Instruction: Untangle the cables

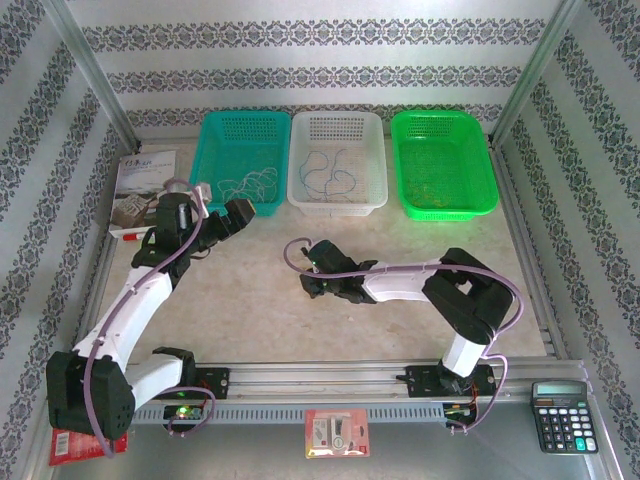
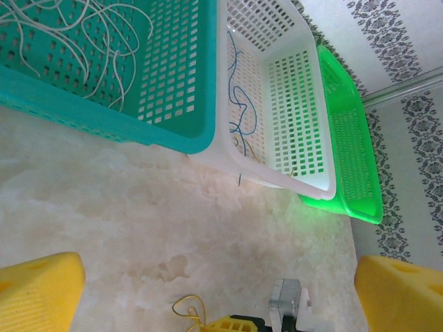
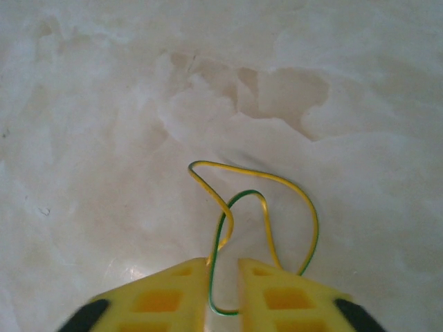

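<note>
A thin yellow-green cable (image 3: 277, 178) lies in loops on the pale tabletop. My right gripper (image 3: 223, 263) has its yellow fingers drawn nearly together, and one loop of that cable sits in the narrow slot between them, not yet pinched. From above, the right gripper (image 1: 310, 272) sits low at the table's middle. My left gripper (image 1: 238, 217) hovers in front of the teal basket; its fingers stand wide apart with nothing between them, as the left gripper (image 2: 220, 270) shows. Whitish cables (image 2: 83, 41) lie in the teal basket (image 1: 215, 150). A bluish cable (image 2: 239, 104) lies in the white basket (image 1: 375, 160).
A green basket (image 1: 470, 190) stands at the back right beside the white one. A booklet (image 1: 145, 185) and a red marker (image 1: 128, 233) lie at the left edge. A calculator (image 1: 563, 415) and a small packet (image 1: 337, 432) lie in front of the arm bases.
</note>
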`<act>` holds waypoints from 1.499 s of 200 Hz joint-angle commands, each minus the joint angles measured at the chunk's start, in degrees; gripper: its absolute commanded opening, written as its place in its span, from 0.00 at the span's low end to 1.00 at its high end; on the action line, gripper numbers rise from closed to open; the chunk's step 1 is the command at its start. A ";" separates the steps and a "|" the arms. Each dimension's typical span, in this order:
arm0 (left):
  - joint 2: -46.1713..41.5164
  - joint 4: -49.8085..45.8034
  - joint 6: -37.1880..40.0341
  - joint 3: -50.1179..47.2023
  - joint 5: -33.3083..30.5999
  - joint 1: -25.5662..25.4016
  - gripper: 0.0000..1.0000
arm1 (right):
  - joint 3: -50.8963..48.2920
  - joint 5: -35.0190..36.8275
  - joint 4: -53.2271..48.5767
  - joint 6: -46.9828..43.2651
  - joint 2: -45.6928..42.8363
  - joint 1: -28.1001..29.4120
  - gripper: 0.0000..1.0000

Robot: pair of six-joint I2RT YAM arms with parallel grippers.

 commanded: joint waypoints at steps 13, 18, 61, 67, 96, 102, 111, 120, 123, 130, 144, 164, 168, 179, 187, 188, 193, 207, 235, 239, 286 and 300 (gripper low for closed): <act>-0.22 3.47 -1.05 -1.75 0.55 -1.12 1.00 | 0.81 1.06 -0.28 -0.52 -0.36 0.35 0.02; -0.23 3.62 -1.20 -1.88 0.62 -1.16 1.00 | 0.56 0.90 -0.20 -0.51 -0.64 0.18 0.00; -0.40 3.82 -1.21 -2.50 1.42 -2.10 1.00 | -3.55 -1.99 1.95 2.11 -7.15 -3.08 0.00; -0.39 3.82 -1.11 -2.44 1.64 -2.38 1.00 | -4.27 -2.59 2.52 2.76 -8.60 -3.67 0.00; -0.51 4.75 -1.59 -2.38 2.19 -5.23 1.00 | -7.73 -6.11 4.58 6.20 -16.19 -6.66 0.00; -0.48 5.24 -1.94 -2.40 2.20 -6.07 1.00 | -8.42 -6.82 4.97 6.95 -17.97 -7.43 0.00; -0.39 6.44 -2.55 -2.61 2.07 -7.40 1.00 | -9.33 -7.79 5.51 8.07 -20.48 -8.58 0.00; -0.27 8.04 -3.65 -2.89 2.11 -8.82 1.00 | -10.07 -8.97 6.11 9.25 -23.01 -9.93 0.00; -0.11 8.67 -3.96 -3.00 2.05 -9.41 1.00 | -10.29 -9.30 6.24 9.56 -23.81 -10.36 0.00; 0.22 9.95 -4.78 -3.17 2.11 -10.39 1.00 | -10.67 -10.11 6.62 10.32 -25.55 -11.38 0.00; 1.19 12.43 -6.52 -3.17 2.27 -12.38 1.00 | -11.14 -12.08 7.23 11.80 -28.53 -13.23 0.00; 2.54 17.39 -9.52 -3.26 2.41 -15.21 1.00 | -11.56 -15.29 8.60 13.97 -31.56 -15.72 0.00; 2.86 18.38 -10.10 -3.24 2.46 -15.75 1.00 | -11.65 -15.91 9.05 14.38 -31.97 -16.15 0.00; 3.89 21.76 -12.06 -3.17 3.03 -17.15 0.98 | -11.83 -17.89 10.35 15.65 -32.81 -17.21 0.00; 4.65 24.56 -13.88 -3.31 3.22 -18.09 0.95 | -11.80 -19.22 11.08 16.27 -33.25 -17.80 0.00; 4.75 24.87 -14.10 -3.36 3.28 -18.20 0.95 | -11.79 -19.32 11.12 16.36 -33.26 -17.84 0.00; 5.23 26.76 -15.30 -3.48 3.46 -18.56 0.93 | -11.80 -19.85 11.63 16.73 -33.40 -18.03 0.00; 6.68 31.29 -18.15 -3.76 3.76 -19.89 0.86 | -11.85 -21.02 13.13 17.77 -33.58 -18.30 0.00; 8.60 37.34 -20.89 -3.87 3.16 -22.18 0.73 | -12.14 -22.93 17.02 20.41 -33.04 -18.48 0.00; 8.84 37.59 -20.97 -3.93 2.97 -22.43 0.71 | -12.18 -23.08 17.42 20.66 -32.93 -18.48 0.00; 11.50 40.61 -21.83 -4.26 1.95 -25.13 0.58 | -12.88 -25.13 23.80 24.89 -30.85 -18.50 0.00; 12.21 41.64 -22.22 -4.48 1.74 -25.66 0.53 | -12.93 -25.48 24.88 25.72 -30.39 -18.52 0.00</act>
